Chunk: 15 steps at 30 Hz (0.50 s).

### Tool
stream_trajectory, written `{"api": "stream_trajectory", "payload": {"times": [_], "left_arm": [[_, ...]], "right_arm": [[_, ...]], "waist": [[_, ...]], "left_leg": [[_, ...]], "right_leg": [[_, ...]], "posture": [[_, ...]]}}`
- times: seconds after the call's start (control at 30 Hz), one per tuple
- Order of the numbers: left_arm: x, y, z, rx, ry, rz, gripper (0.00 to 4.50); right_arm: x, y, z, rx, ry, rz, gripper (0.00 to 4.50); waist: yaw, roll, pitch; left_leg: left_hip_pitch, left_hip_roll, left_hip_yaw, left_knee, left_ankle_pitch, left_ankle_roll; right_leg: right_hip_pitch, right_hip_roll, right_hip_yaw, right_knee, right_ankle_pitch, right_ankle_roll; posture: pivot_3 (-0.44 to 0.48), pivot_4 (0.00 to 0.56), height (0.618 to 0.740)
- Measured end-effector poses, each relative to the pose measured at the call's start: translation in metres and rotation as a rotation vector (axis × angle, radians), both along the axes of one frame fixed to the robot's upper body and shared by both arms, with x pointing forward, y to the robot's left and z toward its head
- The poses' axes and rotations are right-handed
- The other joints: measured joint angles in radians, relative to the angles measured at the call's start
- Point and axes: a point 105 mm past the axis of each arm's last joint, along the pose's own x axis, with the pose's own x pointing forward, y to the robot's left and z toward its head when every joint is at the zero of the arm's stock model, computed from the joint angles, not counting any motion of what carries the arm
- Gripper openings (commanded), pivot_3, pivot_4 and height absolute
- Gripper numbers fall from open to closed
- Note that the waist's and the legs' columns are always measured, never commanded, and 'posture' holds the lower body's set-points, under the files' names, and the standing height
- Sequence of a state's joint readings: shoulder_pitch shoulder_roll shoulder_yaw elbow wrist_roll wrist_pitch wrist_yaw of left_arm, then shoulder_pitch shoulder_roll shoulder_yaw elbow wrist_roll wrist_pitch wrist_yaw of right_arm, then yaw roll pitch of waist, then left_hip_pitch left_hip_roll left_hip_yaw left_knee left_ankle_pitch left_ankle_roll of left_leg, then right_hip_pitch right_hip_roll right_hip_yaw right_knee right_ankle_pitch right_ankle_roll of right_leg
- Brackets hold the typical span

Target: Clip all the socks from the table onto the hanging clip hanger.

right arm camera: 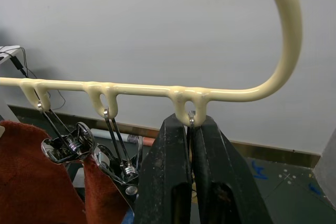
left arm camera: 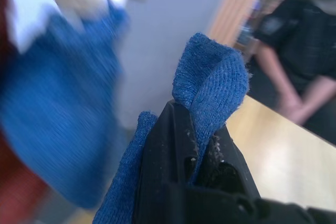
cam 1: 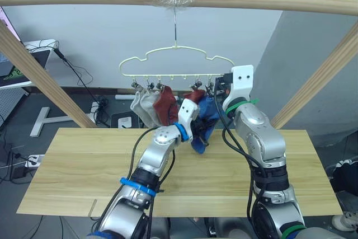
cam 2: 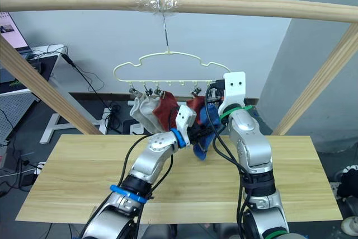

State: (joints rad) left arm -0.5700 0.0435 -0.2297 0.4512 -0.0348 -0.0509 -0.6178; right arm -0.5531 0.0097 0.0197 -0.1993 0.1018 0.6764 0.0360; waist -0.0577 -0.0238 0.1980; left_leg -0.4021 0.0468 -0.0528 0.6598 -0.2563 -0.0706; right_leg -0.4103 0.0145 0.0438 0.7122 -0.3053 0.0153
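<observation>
While left fingers (left arm camera: 197, 145) pinch blue sock (left arm camera: 212, 80), right fingers (right arm camera: 191, 145) squeeze end clip (right arm camera: 192, 120) on clip hanger (cam 1: 176, 60).

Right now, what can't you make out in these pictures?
- Last clip: in the right wrist view, the right gripper fingers cover it below the clip hanger.
- Blue sock held in the left gripper: its lower part is behind the fingers.
- Hanging blue sock: blurred in the left wrist view.
- Person: cut off by the edge.

It looked like a robotics lab: loose cables (cam 1: 84, 76) trailed over the grey floor beside a monitor (cam 2: 12, 29) and equipment stand (cam 1: 47, 118).
</observation>
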Motion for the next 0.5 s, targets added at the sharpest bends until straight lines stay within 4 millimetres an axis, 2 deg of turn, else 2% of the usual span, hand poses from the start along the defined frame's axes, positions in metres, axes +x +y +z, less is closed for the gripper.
{"api": "stream_trajectory", "payload": {"times": [0.17, 0.5], "left_arm": [[0.005, -0.004, -0.002, -0.003, -0.062, 0.032, 0.02], [0.011, 0.002, -0.009, 0.019, -0.082, 0.093, 0.02]], "right_arm": [[0.000, 0.000, 0.000, -0.001, 0.004, 0.000, 0.00], [-0.001, -0.001, 0.002, -0.001, -0.002, -0.006, 0.00]], "waist": [[-0.001, 0.000, 0.001], [-0.001, -0.001, 0.004]], "left_leg": [[0.000, 0.000, 0.000, -0.001, 0.000, 0.000], [0.000, 0.000, 0.000, -0.001, 0.000, 0.000]], "right_leg": [[0.000, 0.000, 0.000, -0.001, 0.000, -0.001], [0.000, 0.000, 0.000, -0.001, 0.000, 0.000]], "posture": [[-0.083, 0.189, 0.705], [-0.087, 0.192, 0.705]]}}
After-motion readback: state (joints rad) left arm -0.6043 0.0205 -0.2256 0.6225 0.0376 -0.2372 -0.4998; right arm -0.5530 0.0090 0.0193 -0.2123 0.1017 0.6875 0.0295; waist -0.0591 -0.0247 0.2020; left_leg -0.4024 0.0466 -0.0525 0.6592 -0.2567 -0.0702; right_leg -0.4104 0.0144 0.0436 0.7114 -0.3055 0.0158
